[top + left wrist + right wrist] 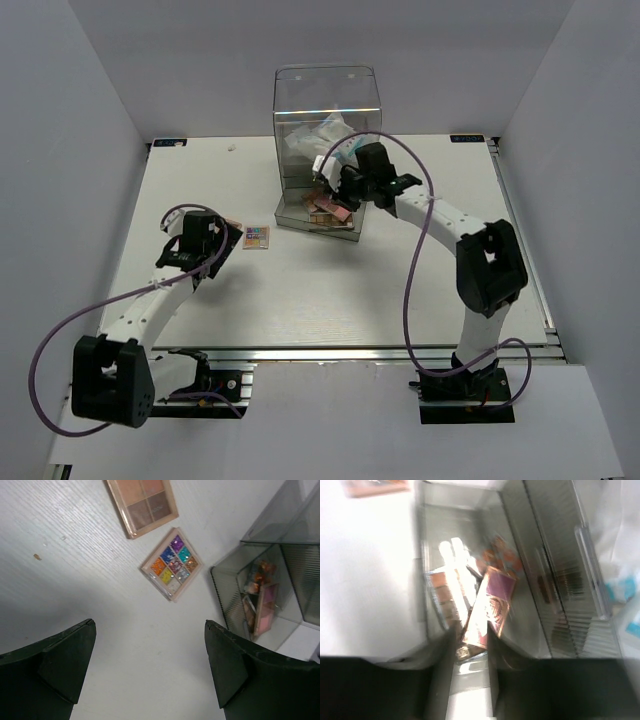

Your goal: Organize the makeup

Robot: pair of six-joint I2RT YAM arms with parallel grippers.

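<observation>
A multicolour palette (pixel 257 236) lies on the table, and it also shows in the left wrist view (pixel 172 563). A brown palette (pixel 142 505) lies just beyond it. My left gripper (pixel 150 655) is open and empty above the bare table near both. My right gripper (pixel 335 192) reaches into the open bottom drawer (pixel 318 222) of the acrylic box. In the blurred right wrist view its jaws (pixel 470 640) are close together on the lower edge of a tilted pink palette (pixel 492 597), above other palettes (pixel 442 592). A white-blue packet (pixel 325 135) sits in the box's upper part. The round jar and the black cylinder are out of view.
The tall clear acrylic box (pixel 326 90) stands at the back centre, its drawer pulled out toward the arms. White walls close in the table (pixel 400 290) on three sides. A small brown speck (pixel 37 556) lies on the table.
</observation>
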